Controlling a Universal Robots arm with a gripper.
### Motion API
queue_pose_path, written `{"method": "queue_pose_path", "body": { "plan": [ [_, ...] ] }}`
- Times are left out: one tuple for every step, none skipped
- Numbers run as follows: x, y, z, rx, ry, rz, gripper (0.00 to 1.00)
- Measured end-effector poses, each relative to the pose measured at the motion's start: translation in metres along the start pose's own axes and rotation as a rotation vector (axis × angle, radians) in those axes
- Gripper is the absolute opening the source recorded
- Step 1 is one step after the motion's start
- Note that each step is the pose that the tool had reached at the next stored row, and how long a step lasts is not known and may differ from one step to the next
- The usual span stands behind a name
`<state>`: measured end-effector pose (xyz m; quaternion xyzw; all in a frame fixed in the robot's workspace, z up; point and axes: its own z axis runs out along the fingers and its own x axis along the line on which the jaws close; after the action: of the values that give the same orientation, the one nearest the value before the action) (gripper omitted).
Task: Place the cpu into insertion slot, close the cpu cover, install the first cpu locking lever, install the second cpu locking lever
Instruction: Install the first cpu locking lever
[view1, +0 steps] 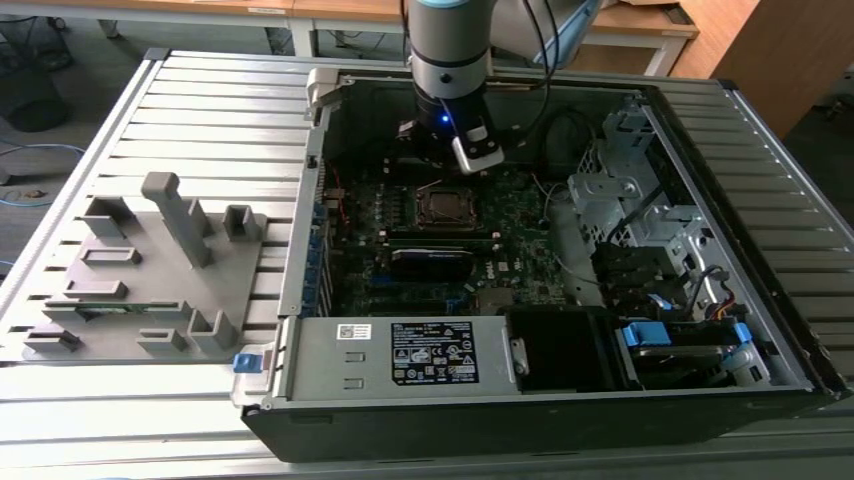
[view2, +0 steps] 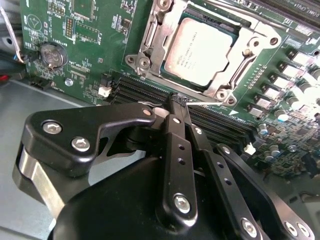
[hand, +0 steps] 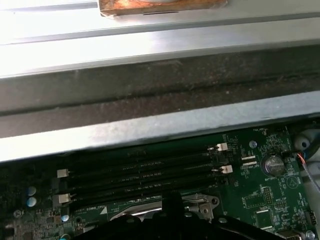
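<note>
The cpu is sitting flat in the insertion slot, the cpu cover lying down around it. The pincer is hovering just beyond the socket's far edge, over the memory slots, fingers together on nothing, likely presenting one narrow pushing tip.

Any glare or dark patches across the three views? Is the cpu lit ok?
First wrist view: the slatted table blows out white, while the motherboard sits dim. Second wrist view: the cpu is evenly lit with no hard glare, and the black gripper stands in the foreground. Exterior view: the computer case is dark inside against the bright table.
</note>
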<state>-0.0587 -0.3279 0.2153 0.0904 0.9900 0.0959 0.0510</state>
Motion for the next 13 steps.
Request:
{"method": "queue_pose_path", "body": {
  "plan": [
    [0.0001,0.0002,0.0002,0.0004,-0.0011,0.005,0.1],
    [0.0001,0.0005,0.0005,0.0007,-0.0018,0.009,0.1],
    [0.0002,0.0006,0.0006,0.0007,-0.0022,0.011,0.1],
    [0.0002,0.0005,0.0006,0.0006,-0.0022,0.011,0.1],
    [0.0002,0.0006,0.0006,0.0007,-0.0022,0.011,0.1],
    [0.0002,0.0006,0.0006,0.0006,-0.0023,0.011,0.1],
    [0.0002,0.0006,0.0006,-0.0019,-0.0019,0.012,0.1],
    [0.0002,0.0006,0.0006,-0.012,0.0,0.013,0.1],
    [0.0002,0.0006,0.0006,-0.0201,0.0014,0.014,0.1],
    [0.0002,0.0006,0.0006,-0.0236,0.002,0.015,0.1],
    [0.0002,0.0007,0.0007,-0.0246,0.0021,0.015,0.1],
    [0.0002,0.0007,0.0007,-0.0252,0.0022,0.015,0.1],
    [0.0002,0.0006,0.0008,-0.0259,0.0023,0.015,0.1]
  ]
}}
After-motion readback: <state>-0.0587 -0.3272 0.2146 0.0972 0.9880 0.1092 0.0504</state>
